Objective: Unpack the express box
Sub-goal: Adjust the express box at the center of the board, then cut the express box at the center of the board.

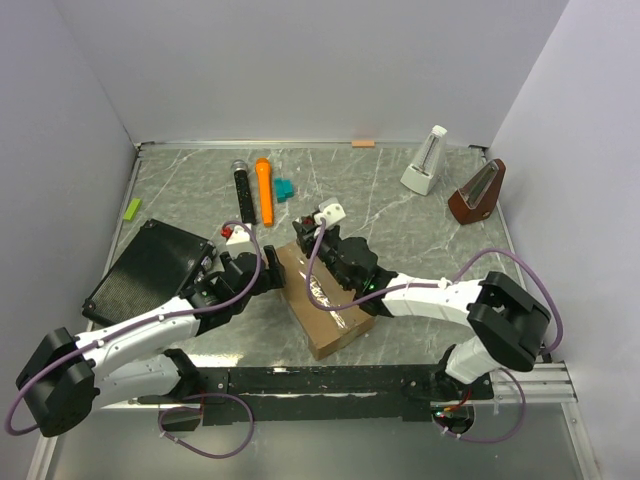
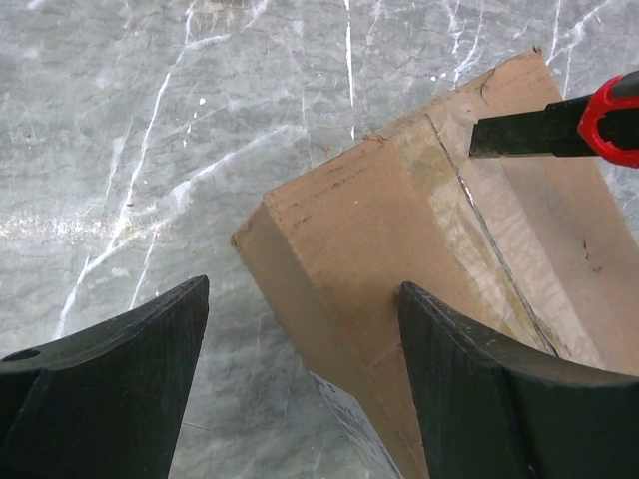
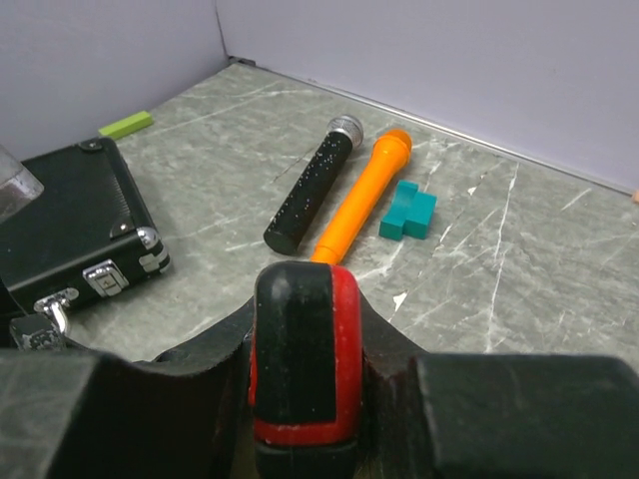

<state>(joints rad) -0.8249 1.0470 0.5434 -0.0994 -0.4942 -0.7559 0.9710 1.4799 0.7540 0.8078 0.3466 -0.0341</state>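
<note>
Left gripper [image 2: 305,289] astride express box [image 2: 379,220] corner

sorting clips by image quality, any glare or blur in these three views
top external: even light, sharp, a bright glint on the express box tape; left wrist: pale glare across the table, left fingers dark with little detail; right wrist: the red cutter is close and soft, the black microphone behind it sharp

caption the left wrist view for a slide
Open left hand frames the express box; red-and-black cutter over its taped seam.
</note>
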